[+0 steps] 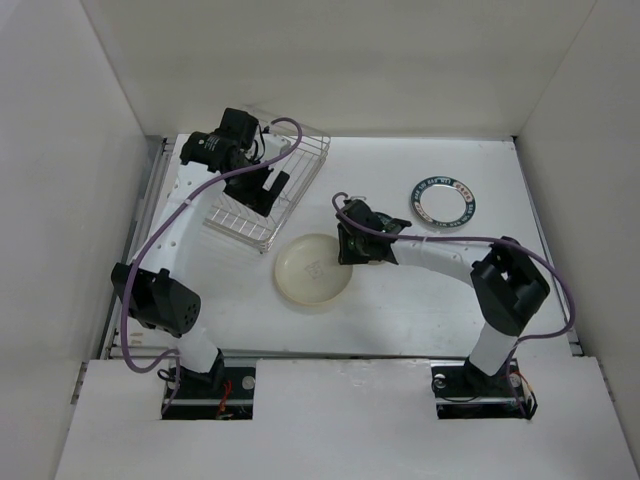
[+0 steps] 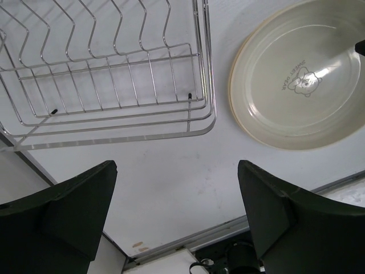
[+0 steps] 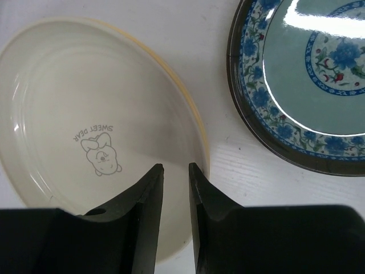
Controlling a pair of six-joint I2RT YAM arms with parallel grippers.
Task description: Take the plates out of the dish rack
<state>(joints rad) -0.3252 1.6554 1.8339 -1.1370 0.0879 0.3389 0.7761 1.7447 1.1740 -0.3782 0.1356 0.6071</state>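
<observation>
The silver wire dish rack (image 1: 300,150) stands at the far left and holds no plates that I can see; its near corner shows in the left wrist view (image 2: 208,85). A cream plate with a bear print (image 1: 312,270) lies flat on the table in the middle and shows in both wrist views (image 2: 302,80) (image 3: 85,114). A white plate with a dark patterned rim (image 1: 445,201) (image 3: 308,68) lies flat at the far right. My left gripper (image 1: 268,188) (image 2: 177,217) is wide open and empty above the rack's near edge. My right gripper (image 1: 345,245) (image 3: 175,171) hovers over the cream plate's right rim, jaws narrowly apart, holding nothing.
White walls enclose the table on the left, back and right. A metal rail (image 2: 268,220) runs along the table's left side, close to the rack. Purple cables trail along both arms.
</observation>
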